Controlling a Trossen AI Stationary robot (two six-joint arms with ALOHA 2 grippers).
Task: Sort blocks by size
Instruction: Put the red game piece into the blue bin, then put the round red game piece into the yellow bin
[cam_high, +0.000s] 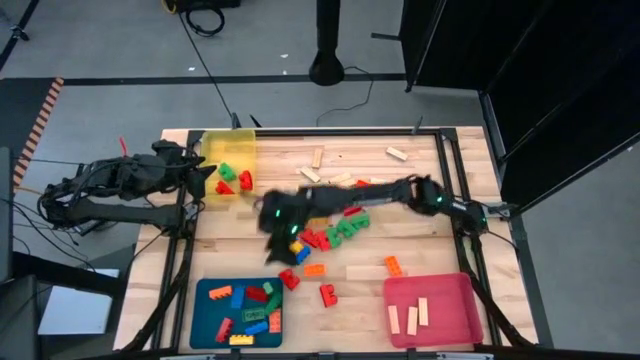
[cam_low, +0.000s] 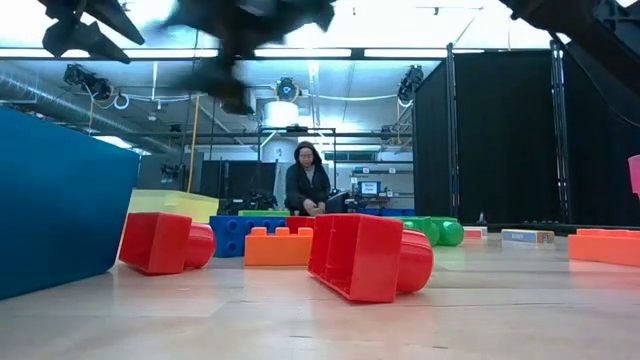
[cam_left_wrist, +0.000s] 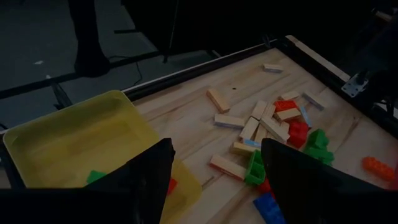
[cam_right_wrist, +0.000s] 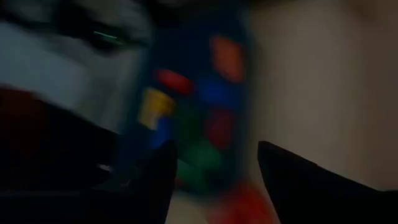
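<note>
Loose blocks (cam_high: 340, 225) in red, green and blue lie in a heap mid-table, with pale wooden bars (cam_high: 318, 157) behind them and red bricks (cam_high: 327, 294) nearer the front. My right gripper (cam_high: 278, 240) hangs over the heap's left end, blurred; its fingers stand open and empty in the right wrist view (cam_right_wrist: 214, 155), which looks at the blue tray (cam_right_wrist: 193, 93). My left gripper (cam_high: 200, 165) waits open and empty over the yellow tray (cam_high: 228, 150); it also shows in its wrist view (cam_left_wrist: 214, 155).
The yellow tray at the far left holds red and green bricks (cam_high: 232, 178). The blue tray (cam_high: 238, 312) at the near left holds several bricks. A pink tray (cam_high: 430, 310) at the near right holds wooden bars. A person (cam_low: 306, 180) sits beyond the table.
</note>
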